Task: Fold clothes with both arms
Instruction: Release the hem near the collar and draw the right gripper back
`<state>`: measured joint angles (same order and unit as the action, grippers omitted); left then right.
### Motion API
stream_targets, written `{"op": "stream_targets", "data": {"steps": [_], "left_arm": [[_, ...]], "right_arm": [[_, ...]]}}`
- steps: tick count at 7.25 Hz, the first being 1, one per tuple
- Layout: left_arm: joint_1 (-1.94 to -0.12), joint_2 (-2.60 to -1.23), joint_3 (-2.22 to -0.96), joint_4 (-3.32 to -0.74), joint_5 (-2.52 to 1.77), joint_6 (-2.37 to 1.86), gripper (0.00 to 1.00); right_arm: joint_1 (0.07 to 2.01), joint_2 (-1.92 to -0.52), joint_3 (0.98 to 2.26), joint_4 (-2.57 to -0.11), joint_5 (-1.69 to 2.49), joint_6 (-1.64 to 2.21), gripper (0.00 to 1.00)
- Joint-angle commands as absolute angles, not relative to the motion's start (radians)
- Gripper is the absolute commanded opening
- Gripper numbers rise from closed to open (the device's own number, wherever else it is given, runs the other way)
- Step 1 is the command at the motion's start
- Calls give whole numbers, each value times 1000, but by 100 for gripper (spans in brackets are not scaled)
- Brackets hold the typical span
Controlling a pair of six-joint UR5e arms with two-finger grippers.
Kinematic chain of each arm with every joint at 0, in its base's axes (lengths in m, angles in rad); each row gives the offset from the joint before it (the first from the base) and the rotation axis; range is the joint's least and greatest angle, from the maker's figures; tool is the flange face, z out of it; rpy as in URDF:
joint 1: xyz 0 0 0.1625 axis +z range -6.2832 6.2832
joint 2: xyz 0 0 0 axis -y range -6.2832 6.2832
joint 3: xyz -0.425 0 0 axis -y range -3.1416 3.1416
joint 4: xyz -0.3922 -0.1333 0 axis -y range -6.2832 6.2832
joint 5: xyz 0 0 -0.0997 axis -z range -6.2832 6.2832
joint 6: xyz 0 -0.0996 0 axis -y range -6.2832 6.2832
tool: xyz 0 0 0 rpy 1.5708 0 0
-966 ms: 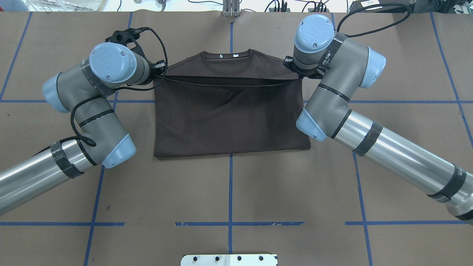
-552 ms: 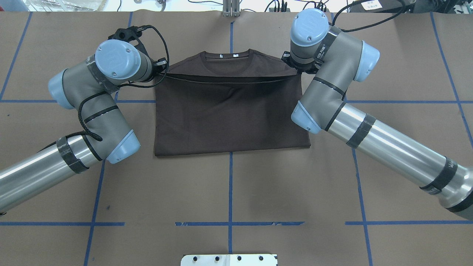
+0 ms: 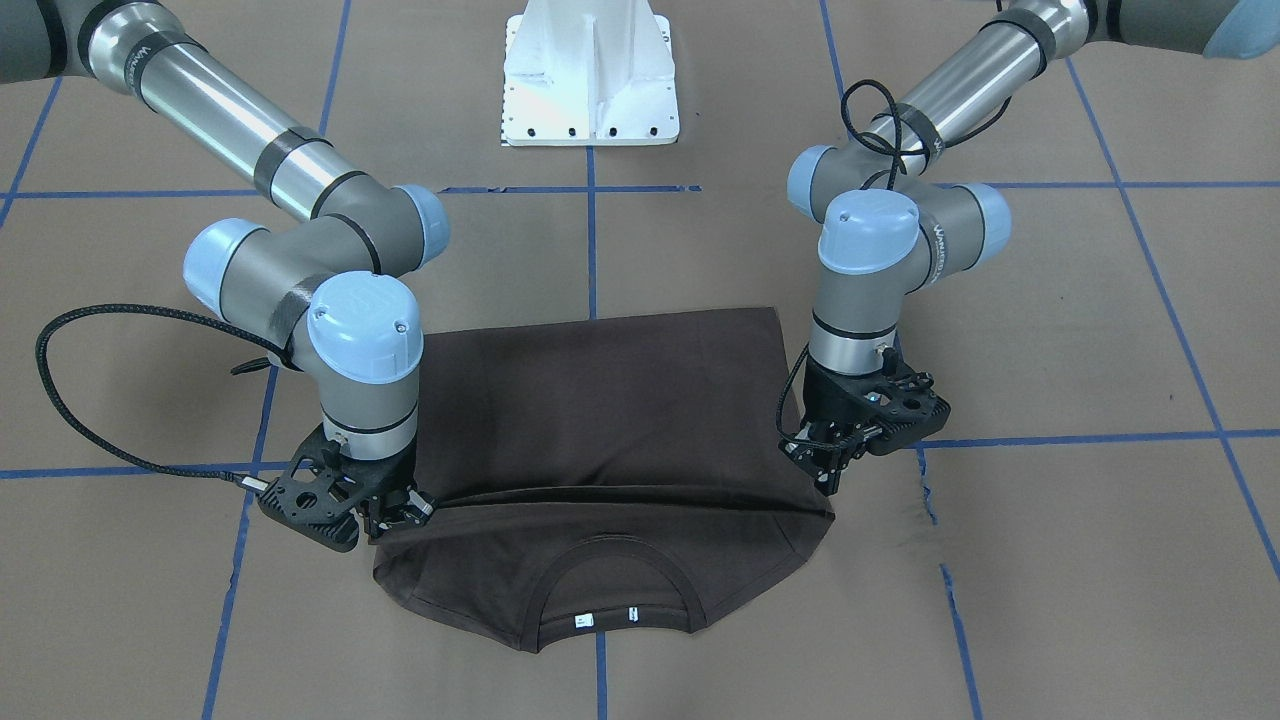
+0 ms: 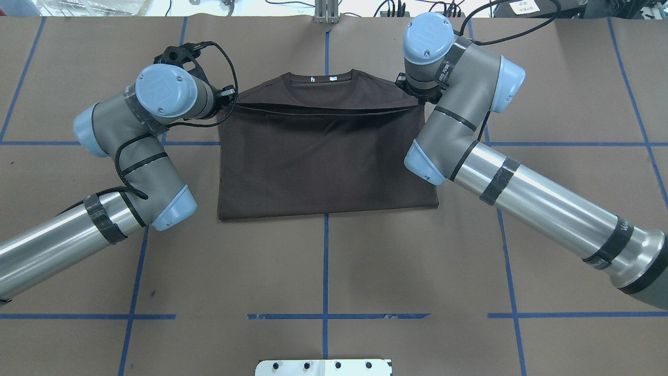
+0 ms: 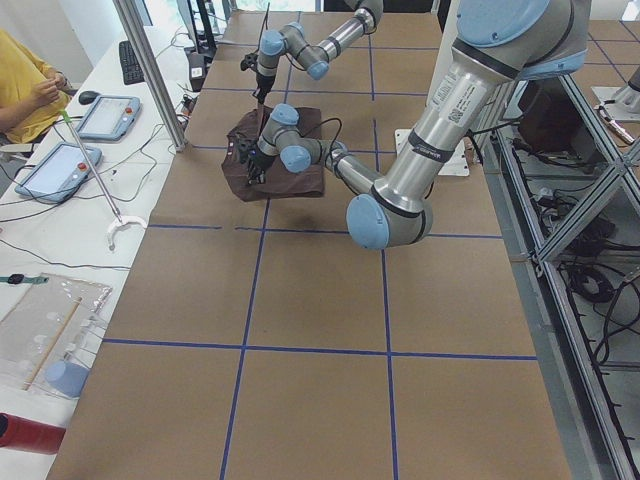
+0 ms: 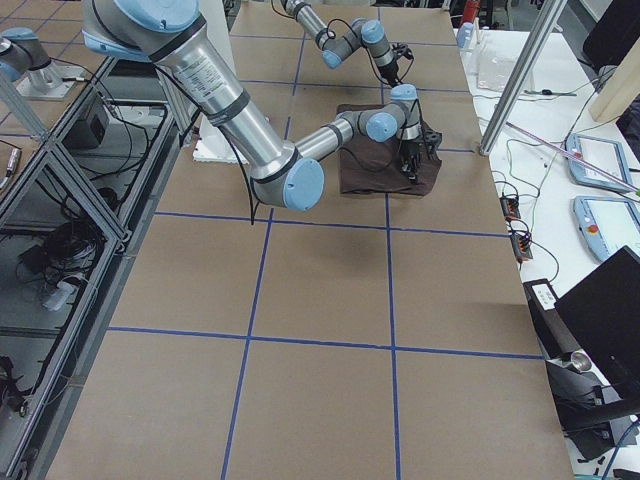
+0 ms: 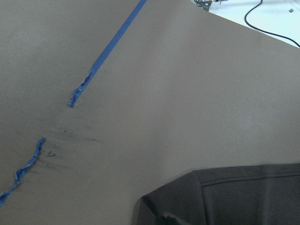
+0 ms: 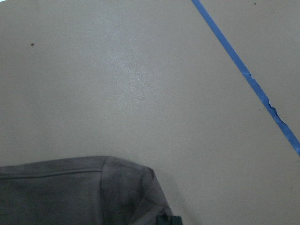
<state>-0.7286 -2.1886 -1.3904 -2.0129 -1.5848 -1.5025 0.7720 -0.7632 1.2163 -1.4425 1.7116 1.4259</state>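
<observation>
Now we see the left gripper [image 3: 831,482] and right gripper [image 3: 408,511] each pinching a hem corner of the folded T-shirt [image 3: 600,400], toward the table's [image 3: 1050,330] edge opposite the robot.

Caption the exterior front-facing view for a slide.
Left gripper and right gripper hold the T-shirt hem folded up near its collar.

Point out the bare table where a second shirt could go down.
Bare table between the T-shirt and the white pedestal base. Crowded at the shoulders, where left gripper and right gripper pinch it.
</observation>
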Motion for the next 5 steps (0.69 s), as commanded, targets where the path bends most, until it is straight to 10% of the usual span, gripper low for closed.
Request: {"op": "stream_targets", "data": {"steps": [1, 5], "left_arm": [[-726, -2184, -1396, -2019, -1592, -1506, 25], [-723, -2126, -1498, -2017, -1661, -1512, 25]], "right_arm": [[730, -758, 1223, -1440, 1704, 1462, 99], [648, -1056, 1673, -1443, 1701, 1529, 100]]}}
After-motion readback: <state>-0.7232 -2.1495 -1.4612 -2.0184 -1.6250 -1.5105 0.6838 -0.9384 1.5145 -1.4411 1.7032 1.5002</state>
